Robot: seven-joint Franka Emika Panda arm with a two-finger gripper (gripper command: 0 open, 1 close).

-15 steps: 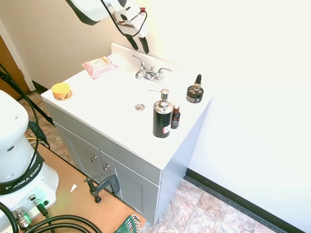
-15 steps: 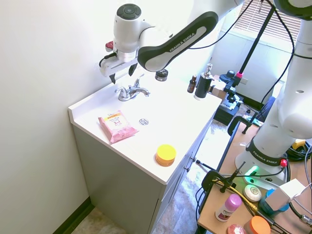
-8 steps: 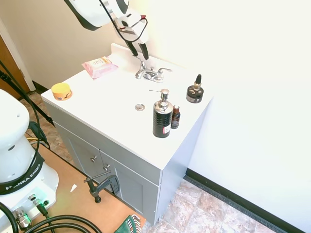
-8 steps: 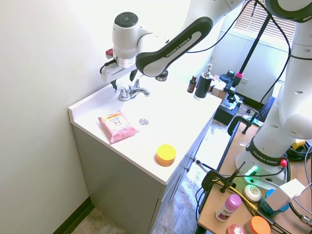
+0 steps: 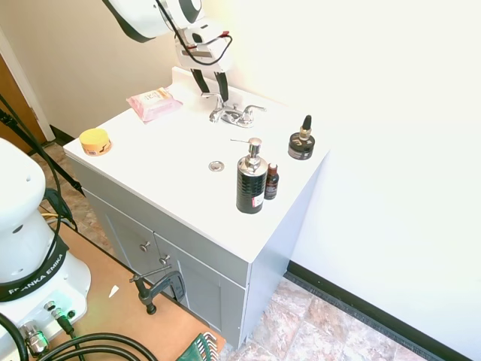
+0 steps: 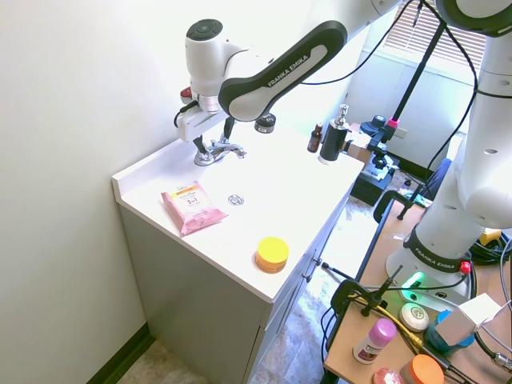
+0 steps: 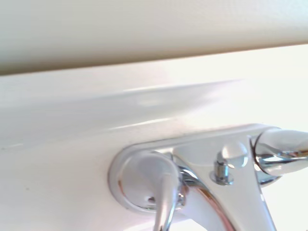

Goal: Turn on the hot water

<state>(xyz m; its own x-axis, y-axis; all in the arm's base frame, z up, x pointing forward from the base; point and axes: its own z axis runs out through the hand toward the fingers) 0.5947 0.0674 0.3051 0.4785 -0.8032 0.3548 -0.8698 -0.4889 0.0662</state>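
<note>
The chrome faucet (image 5: 234, 115) stands at the back of the white vanity top (image 5: 173, 150), against the wall. Its hot water lever (image 5: 216, 105) is the end lever nearer the pink pack. My gripper (image 5: 212, 95) hangs right over that lever, open, with one dark finger on each side of the lever's raised end. In the second exterior view the gripper (image 6: 212, 140) sits low on the same end of the faucet (image 6: 220, 152). Whether a finger touches the lever, I cannot tell. The wrist view shows the lever (image 7: 163, 192) close up on its round base, with the other lever (image 7: 281, 151) off to the side.
A pink wipes pack (image 5: 152, 103) lies beside the faucet, a yellow tin (image 5: 95, 141) at the counter's corner. A black soap bottle (image 5: 250, 180), a small brown bottle (image 5: 271, 182) and a black jar (image 5: 301, 143) stand on the other side. The drain (image 5: 216, 165) is mid-counter.
The gripper has come down from above the faucet and turned, so its open fingers now stand around the end lever nearer the pink pack. Nothing on the counter has moved.
</note>
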